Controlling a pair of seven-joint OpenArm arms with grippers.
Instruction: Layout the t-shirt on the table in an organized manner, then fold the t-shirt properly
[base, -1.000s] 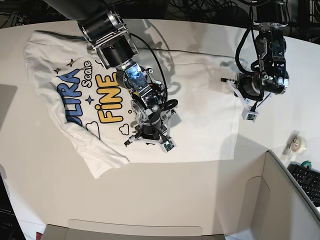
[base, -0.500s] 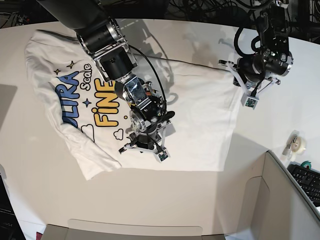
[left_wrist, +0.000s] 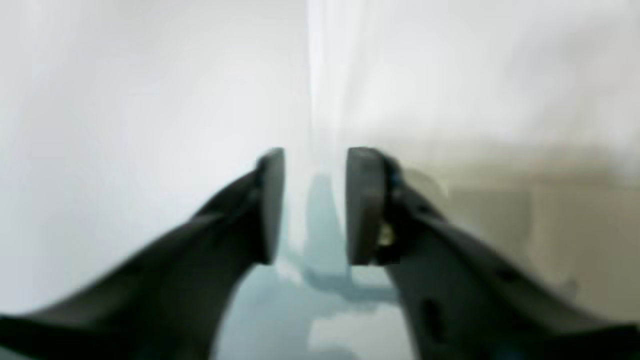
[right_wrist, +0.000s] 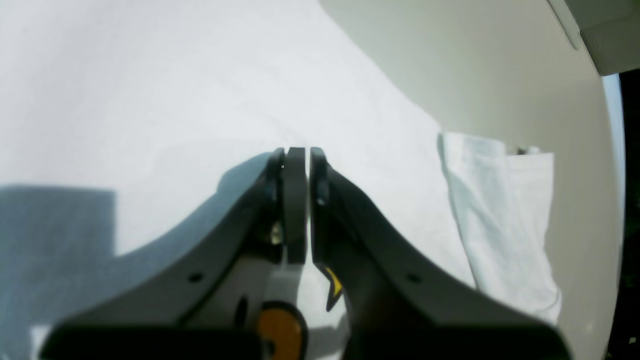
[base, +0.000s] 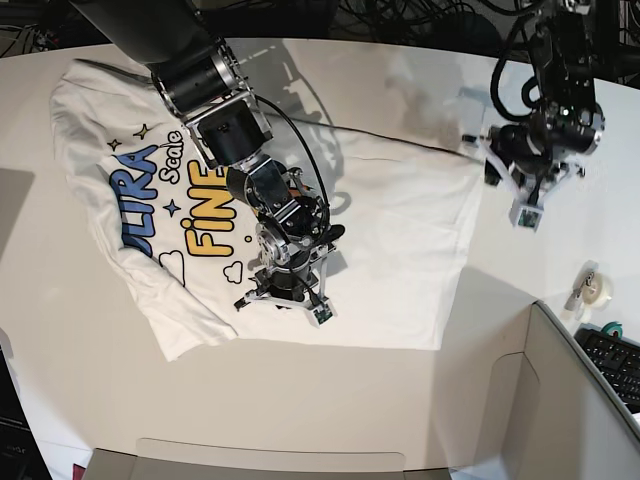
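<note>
Lying print-up on the table (base: 90, 400), the t-shirt (base: 400, 250) is spreading flat. The right gripper (base: 285, 303) is pressing closed onto it mid-shirt; the left gripper (base: 520, 200), jaws apart and empty, is hovering beside its hem.

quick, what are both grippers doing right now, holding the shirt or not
left gripper: open, a clear gap between the pads, nothing held.
right gripper: shut, low over the t-shirt; whether it pinches cloth cannot be told.
</note>
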